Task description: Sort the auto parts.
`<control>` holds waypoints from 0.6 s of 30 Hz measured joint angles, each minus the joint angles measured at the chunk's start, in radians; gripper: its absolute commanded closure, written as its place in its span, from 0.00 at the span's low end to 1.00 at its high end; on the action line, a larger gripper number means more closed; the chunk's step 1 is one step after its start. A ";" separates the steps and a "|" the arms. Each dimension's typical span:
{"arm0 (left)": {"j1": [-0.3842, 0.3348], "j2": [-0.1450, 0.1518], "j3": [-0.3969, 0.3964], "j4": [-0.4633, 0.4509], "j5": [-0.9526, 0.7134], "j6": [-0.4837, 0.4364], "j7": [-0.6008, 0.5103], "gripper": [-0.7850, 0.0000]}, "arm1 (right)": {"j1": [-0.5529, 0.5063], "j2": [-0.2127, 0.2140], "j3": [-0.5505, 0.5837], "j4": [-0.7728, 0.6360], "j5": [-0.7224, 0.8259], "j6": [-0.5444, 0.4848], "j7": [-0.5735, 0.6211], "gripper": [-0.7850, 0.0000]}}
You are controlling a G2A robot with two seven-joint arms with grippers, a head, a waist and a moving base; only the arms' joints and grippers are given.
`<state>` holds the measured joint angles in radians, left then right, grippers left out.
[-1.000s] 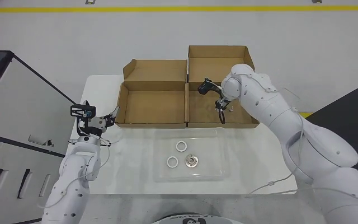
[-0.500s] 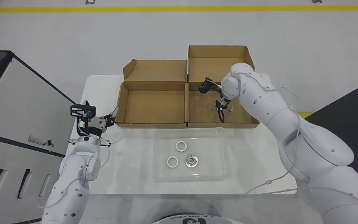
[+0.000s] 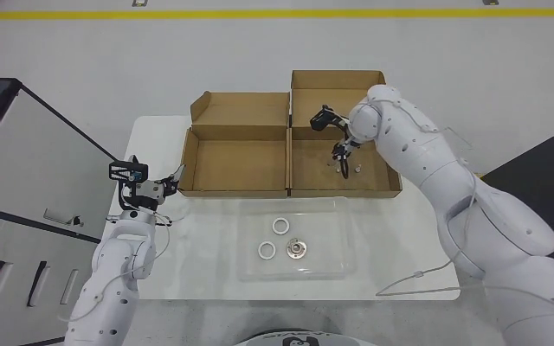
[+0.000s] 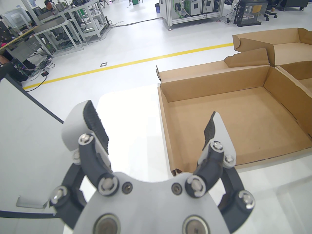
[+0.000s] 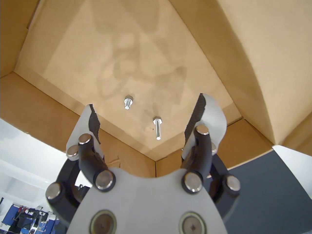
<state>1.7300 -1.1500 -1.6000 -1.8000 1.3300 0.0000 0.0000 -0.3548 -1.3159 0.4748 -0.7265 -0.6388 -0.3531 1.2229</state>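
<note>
White table (image 3: 201,238) holds the boxes. Right pincer (image 5: 146,103) hangs wide open and empty inside the right box (image 5: 121,37). A short bolt (image 5: 128,102) and a long bolt (image 5: 157,127) lie just below it. Left pincer (image 4: 150,109) is wide open too, with the left box (image 4: 231,122) just ahead.

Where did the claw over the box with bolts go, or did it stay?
Yes. In the right box, the right claw moved away from the near wall, toward the far wall.

Top camera overhead, left wrist low facing left box (image 4: 231,122), right wrist close inside right box (image 5: 146,25)
</note>
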 measured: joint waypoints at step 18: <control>0.000 0.000 0.000 0.000 0.000 0.000 0.000 0.00 | -0.223 0.222 0.471 -0.550 0.249 -0.021 0.109 0.00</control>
<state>1.7300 -1.1500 -1.6000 -1.8000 1.3300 0.0000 0.0000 -0.5779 -1.0942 0.9453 -1.2765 -0.3896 -0.3738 1.3321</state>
